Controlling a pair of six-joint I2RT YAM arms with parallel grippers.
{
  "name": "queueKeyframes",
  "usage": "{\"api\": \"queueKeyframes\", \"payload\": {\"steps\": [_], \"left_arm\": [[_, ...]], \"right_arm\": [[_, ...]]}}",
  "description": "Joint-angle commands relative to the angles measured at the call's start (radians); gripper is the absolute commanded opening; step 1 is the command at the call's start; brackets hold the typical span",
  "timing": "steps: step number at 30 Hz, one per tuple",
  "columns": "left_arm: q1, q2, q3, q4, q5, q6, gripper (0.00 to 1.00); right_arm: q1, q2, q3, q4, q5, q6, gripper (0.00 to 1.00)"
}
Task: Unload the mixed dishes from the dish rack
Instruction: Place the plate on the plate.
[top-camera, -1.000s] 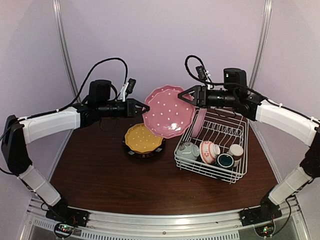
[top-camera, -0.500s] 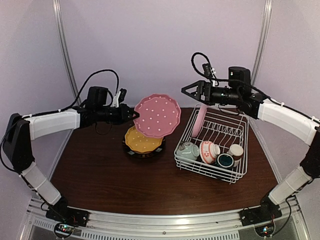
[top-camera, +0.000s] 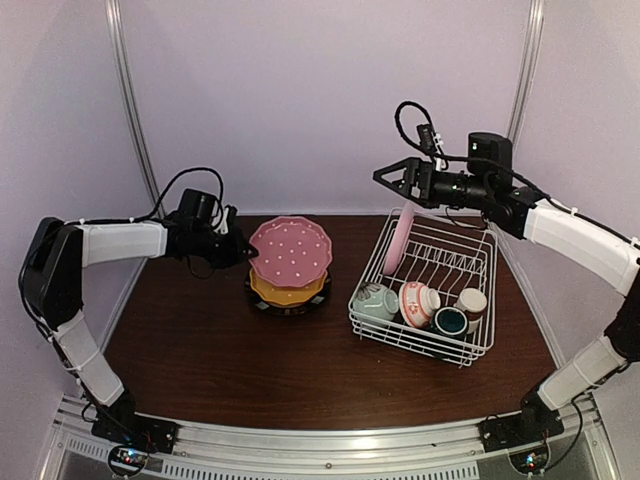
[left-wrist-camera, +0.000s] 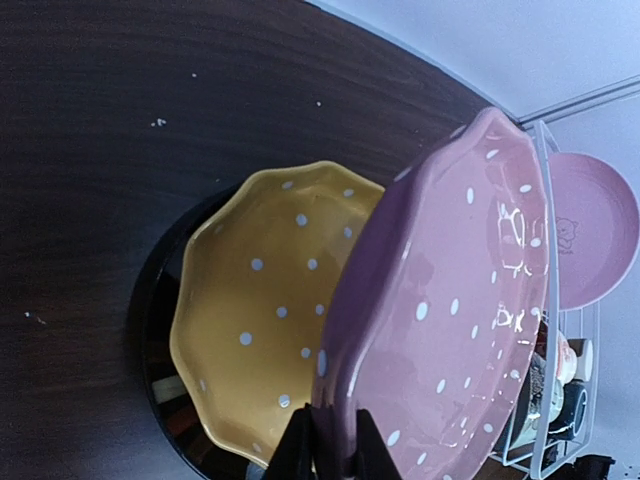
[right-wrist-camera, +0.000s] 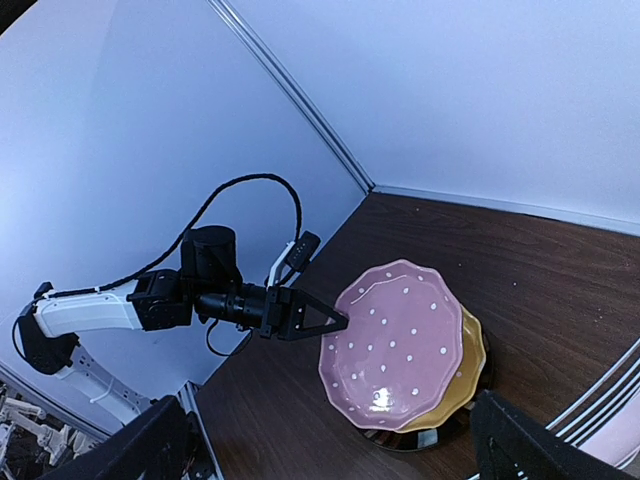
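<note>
My left gripper (top-camera: 247, 250) is shut on the rim of a pink white-dotted scalloped plate (top-camera: 291, 250). It holds the plate tilted just above the yellow dotted plate (top-camera: 283, 293), which lies on the black-rimmed plate (top-camera: 292, 308). The left wrist view shows the jaws (left-wrist-camera: 335, 455) pinching the pink rim (left-wrist-camera: 450, 320) over the yellow plate (left-wrist-camera: 260, 310). My right gripper (top-camera: 385, 178) is open and empty, high above the far left corner of the dish rack (top-camera: 412, 345). The rack holds an upright pink plate (top-camera: 398, 242), a pale green bowl (top-camera: 376, 300), a red-patterned bowl (top-camera: 415, 303) and two cups (top-camera: 451, 321).
The rack stands on the right half of the dark wooden table (top-camera: 200, 360). The plate stack sits left of it, near the table's middle back. Lilac walls with metal posts (top-camera: 128, 110) close in the back and sides.
My left gripper has carried the pink dotted plate down and to the left, over the yellow plate, and tipped it flatter. My right gripper has drawn back up and to the right, open.
</note>
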Motion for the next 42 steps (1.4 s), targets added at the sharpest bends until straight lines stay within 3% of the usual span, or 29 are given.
{"api": "queueKeyframes", "payload": {"steps": [1, 42], "left_arm": [[0.006, 0.012, 0.024, 0.104, 0.03, -0.021, 0.0], [0.036, 0.121, 0.036, 0.117, 0.025, -0.006, 0.0]], "right_arm": [[-0.01, -0.021, -0.015, 0.02, 0.004, 0.013, 1.0], [-0.021, -0.007, -0.022, 0.022, -0.022, 0.038, 1.0]]}}
